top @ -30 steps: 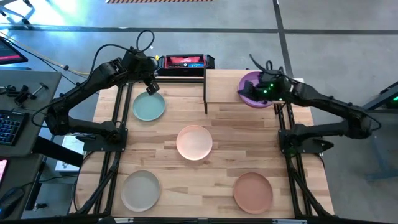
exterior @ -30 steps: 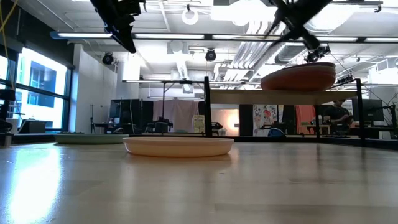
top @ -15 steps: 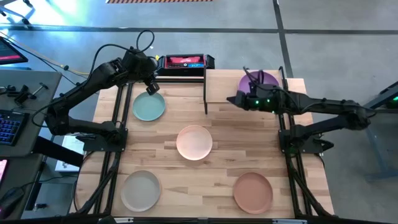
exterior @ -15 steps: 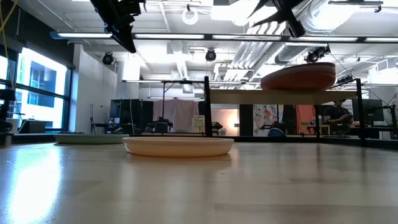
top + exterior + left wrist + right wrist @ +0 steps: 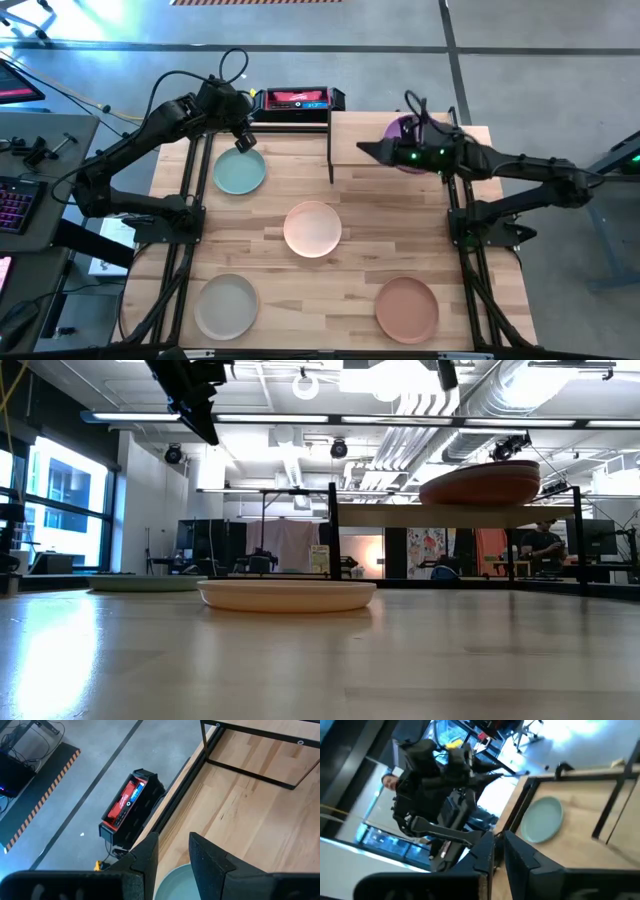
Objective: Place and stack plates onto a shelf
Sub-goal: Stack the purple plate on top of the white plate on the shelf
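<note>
Purple plate (image 5: 405,131) on shelf (image 5: 360,140), behind right pincer (image 5: 366,150)

Red box (image 5: 129,805) label: print there, but you cannot read it.
Elsewhere: no text you could read.

Shelf (image 5: 365,140) with purple plate (image 5: 400,128)

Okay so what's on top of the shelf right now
A purple plate sits at the right end of the shelf, partly covered by the right gripper above it. Any plates stacked beneath it can't be made out from above.
</note>
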Controlling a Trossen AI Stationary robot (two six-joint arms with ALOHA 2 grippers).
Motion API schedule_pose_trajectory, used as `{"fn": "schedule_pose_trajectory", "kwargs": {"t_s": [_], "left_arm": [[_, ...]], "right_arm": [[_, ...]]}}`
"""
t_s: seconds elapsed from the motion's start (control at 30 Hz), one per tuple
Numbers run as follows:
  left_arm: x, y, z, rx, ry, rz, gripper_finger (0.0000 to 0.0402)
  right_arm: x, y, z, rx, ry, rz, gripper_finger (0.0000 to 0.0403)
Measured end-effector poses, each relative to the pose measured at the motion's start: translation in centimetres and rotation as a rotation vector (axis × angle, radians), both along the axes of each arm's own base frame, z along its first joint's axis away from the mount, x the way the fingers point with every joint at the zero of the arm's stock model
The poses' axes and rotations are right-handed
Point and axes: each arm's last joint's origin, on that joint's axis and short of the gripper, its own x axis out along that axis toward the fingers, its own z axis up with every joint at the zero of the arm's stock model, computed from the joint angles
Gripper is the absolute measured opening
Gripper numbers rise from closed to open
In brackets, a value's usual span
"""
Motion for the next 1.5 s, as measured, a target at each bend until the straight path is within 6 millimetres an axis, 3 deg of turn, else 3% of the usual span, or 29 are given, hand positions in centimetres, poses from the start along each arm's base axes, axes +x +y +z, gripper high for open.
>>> {"fn": "schedule_pose_trajectory", "kwargs": {"t_s": [0.1,0.2,0.37,0.5,0.83,1.5], "left_arm": [[0.0,0.0,0.0,0.000,0.000,0.001,0.0099],[0.0,0.0,0.0,-0.004,-0.007,0.008,0.0099],[0.0,0.0,0.0,-0.007,-0.012,0.018,0.0099],[0.0,0.0,0.0,-0.021,-0.032,0.042,0.0099],[0.0,0.0,0.0,-0.073,-0.110,0.132,0.0099],[0.1,0.0,-0.1,-0.167,-0.225,0.235,0.0099]], "right_arm": [[-0.3,-0.3,2.4,-0.082,0.040,0.001,0.0023],[-0.8,-0.6,3.9,-0.095,0.192,-0.001,0.0023],[-1.3,-1.3,4.5,-0.023,0.487,0.022,0.0023],[-0.6,-1.9,3.7,0.021,0.640,0.088,0.0023],[0.9,-3.5,-0.6,0.134,0.981,0.222,0.0023],[3.2,-6.1,-4.4,0.098,1.206,0.317,0.0023]]}}
